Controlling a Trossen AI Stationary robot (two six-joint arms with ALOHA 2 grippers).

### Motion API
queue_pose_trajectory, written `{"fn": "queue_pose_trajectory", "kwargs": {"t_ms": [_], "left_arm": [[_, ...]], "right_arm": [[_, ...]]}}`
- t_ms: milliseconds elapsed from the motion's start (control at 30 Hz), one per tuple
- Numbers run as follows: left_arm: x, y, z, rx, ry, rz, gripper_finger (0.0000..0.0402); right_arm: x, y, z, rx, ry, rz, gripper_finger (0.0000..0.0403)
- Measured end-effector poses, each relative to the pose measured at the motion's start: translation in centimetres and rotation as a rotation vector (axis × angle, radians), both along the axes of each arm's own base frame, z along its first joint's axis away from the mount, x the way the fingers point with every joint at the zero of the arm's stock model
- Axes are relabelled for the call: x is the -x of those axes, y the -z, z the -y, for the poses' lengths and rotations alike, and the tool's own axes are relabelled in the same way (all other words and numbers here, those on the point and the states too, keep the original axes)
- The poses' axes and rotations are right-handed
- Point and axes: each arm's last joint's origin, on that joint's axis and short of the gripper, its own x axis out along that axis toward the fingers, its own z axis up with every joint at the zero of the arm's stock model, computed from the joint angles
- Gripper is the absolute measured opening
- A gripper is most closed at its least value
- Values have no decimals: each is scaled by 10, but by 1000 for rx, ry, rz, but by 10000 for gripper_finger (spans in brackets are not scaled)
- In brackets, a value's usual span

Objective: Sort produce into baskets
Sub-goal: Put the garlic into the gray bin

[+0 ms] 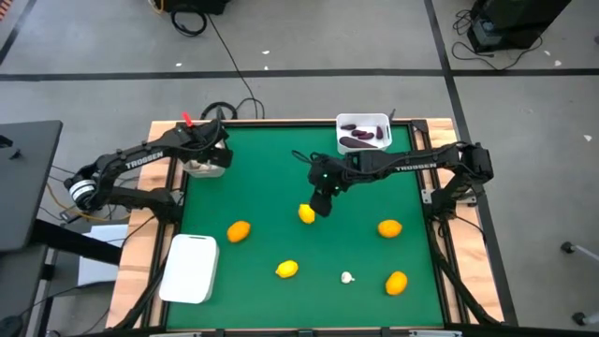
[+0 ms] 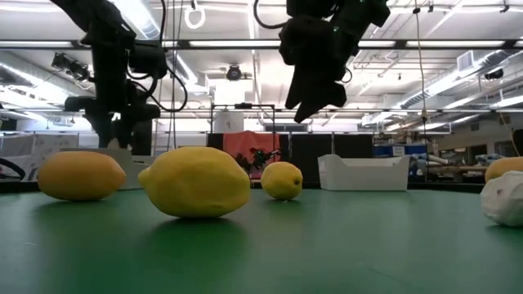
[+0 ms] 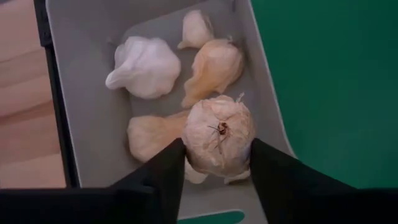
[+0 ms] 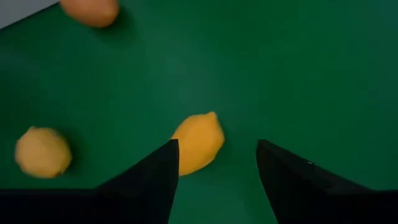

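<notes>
Left gripper (image 3: 214, 165) over garlic basket (image 3: 93, 124)

Open lab hall: ceiling strip lights (image 2: 458, 82), workbenches (image 2: 433, 167).

Bright ceiling strip lights (image 2: 245, 45) glare in the low view (soft shadows, blurred right wrist view).

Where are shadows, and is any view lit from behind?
Low view: ceiling lights shine from behind, so the right arm is a dark silhouette; the lemon throws a soft shadow on the mat. Right wrist view: the orange has a dark shadow beside it. Left wrist view: the garlic shows no glare.
</notes>
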Motion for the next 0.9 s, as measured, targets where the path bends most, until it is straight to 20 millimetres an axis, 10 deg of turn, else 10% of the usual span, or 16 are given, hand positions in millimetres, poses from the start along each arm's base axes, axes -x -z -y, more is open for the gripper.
{"fn": "queue_pose_trajectory", "kwargs": {"t_ms": [267, 500, 900], "left_arm": [[0, 0, 1, 18, 27, -8, 277], [-10, -15, 2, -40, 113, 72, 280], [-89, -57, 53, -125, 933, 730, 242]], "right_arm": [[0, 0, -11, -153, -54, 1, 241], [9, 5, -50, -237, -93, -131, 239], [39, 7, -149, -261, -275, -273, 238]]}}
